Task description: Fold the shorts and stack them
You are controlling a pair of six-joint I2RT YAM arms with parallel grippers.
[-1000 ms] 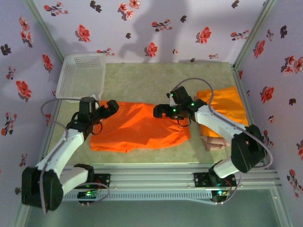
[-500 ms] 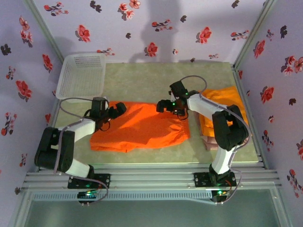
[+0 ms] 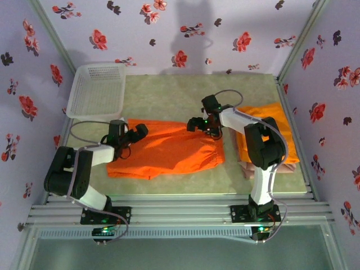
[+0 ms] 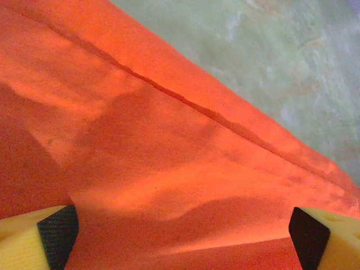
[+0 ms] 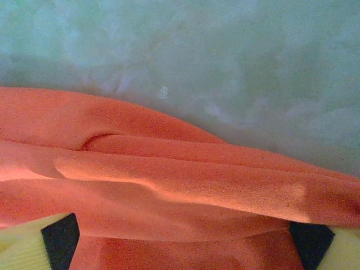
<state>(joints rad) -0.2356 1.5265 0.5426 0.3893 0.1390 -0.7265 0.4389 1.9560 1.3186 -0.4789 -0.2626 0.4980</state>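
Figure: 1 pair of spread orange shorts (image 3: pixel 169 154) lies flat at the centre of the table (image 3: pixel 169 93). The left gripper (image 3: pixel 140 130) is over its far-left corner and the right gripper (image 3: pixel 192 125) over its far edge. Both have jaws wide apart over the fabric, gripping nothing. At right, the second orange shorts (image 3: pixel 281 129) rest on the pink-beige shorts (image 3: pixel 245 169).

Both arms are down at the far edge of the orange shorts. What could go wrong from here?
1. The right jaws stand open over a bunched ridge in the spread orange shorts; closing may pinch only the top layer and skew the fold.
2. The right arm's elbow hangs over the folded stack; drawing back might drag it askew.
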